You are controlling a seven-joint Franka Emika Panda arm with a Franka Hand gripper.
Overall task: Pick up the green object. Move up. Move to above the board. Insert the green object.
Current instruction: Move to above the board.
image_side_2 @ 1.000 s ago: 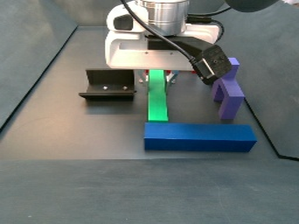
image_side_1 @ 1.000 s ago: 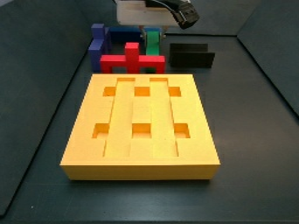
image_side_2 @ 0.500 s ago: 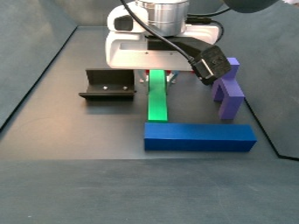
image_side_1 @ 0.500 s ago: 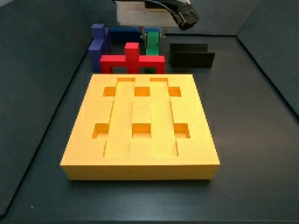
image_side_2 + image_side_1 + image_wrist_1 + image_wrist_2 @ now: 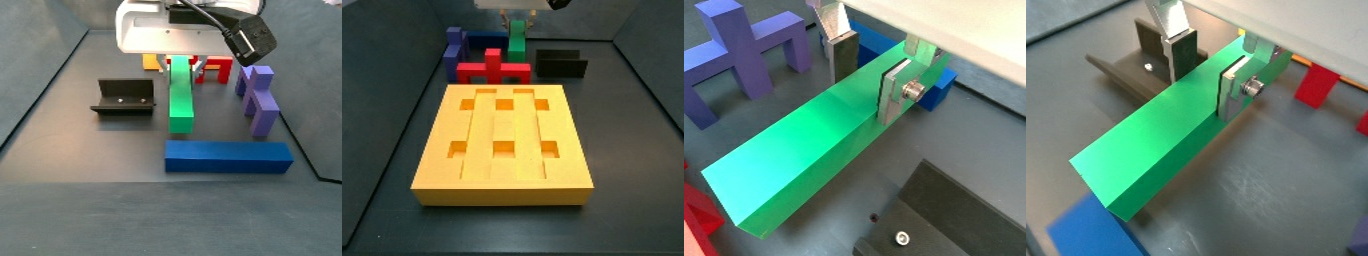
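The green object [image 5: 179,95] is a long green bar, lifted off the floor and level. My gripper [image 5: 179,62] is shut on it near its middle. In both wrist views the silver fingers clamp the bar's two sides, with the gripper [image 5: 867,88] across the green object [image 5: 804,160], and the gripper [image 5: 1207,83] across the green object [image 5: 1160,140]. In a side view the bar [image 5: 517,38] hangs under the gripper [image 5: 516,14] at the back. The orange-yellow board [image 5: 509,140] lies in front, its recesses empty.
A red cross-shaped block [image 5: 493,68] and a blue block [image 5: 456,50] stand behind the board. The black fixture [image 5: 563,63] is at the back right. In a side view a long blue block [image 5: 227,155] lies past one end of the bar, with a purple-blue cross [image 5: 258,98] beside it.
The gripper has risen with the green object, which lay on the floor in the earlier frames. The red block behind it now shows in a side view.
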